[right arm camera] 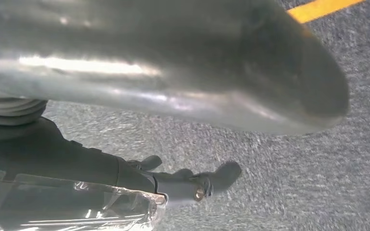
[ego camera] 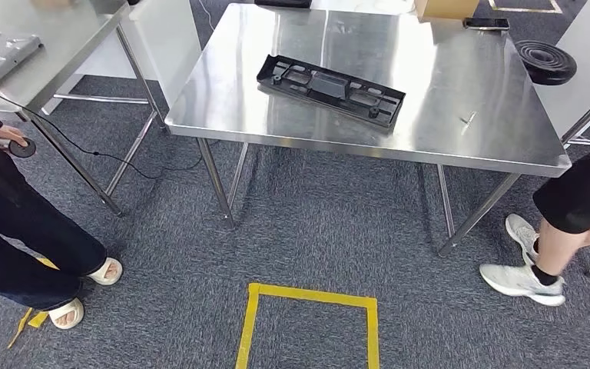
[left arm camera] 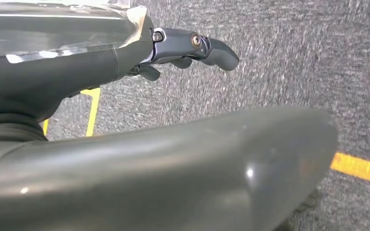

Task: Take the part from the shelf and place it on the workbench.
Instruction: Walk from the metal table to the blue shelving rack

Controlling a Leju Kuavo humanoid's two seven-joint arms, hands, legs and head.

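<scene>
My left hand (left arm camera: 192, 48) and right hand (right arm camera: 192, 183) hang empty, fingers loosely apart; the black part (ego camera: 330, 88) lies mid-worktop (ego camera: 445, 146), likely light, stiff plastic, best gripped at its long edges.

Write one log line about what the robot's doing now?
part: long black plastic part flat on shiny steel workbench | left hand: holds nothing, above carpet | right hand: holds nothing, above carpet

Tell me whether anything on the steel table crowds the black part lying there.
Nothing visible does. The black part lies flat on the steel table, with bare steel around it. A small metal piece lies apart toward its far right, and a phone sits at the back edge. Both hands hang over the carpet.
</scene>
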